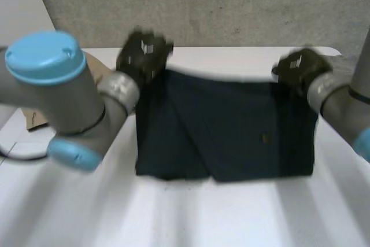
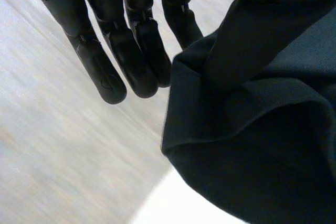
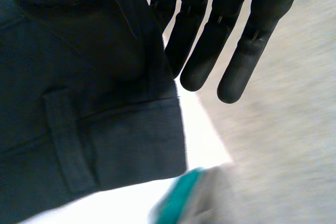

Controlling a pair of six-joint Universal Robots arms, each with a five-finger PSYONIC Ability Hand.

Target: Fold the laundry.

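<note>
A dark navy garment [image 1: 231,131] with a belt loop on its waistband spreads across the middle of the white table [image 1: 185,218], folded over itself with a slanting flap in front. My left hand [image 1: 144,56] holds its far left corner and my right hand [image 1: 300,69] its far right corner. In the left wrist view the cloth [image 2: 252,129] hangs from between thumb and straight fingers [image 2: 131,51]. The right wrist view shows the same pinch, with the cloth [image 3: 79,103] beside the straight fingers [image 3: 210,40]. The garment's near edge rests on the table.
A brown folded garment [image 1: 34,118] lies at the table's left, behind my left arm. A grey wall rises just past the table's far edge [image 1: 231,50]. Bare tabletop stretches in front of the garment.
</note>
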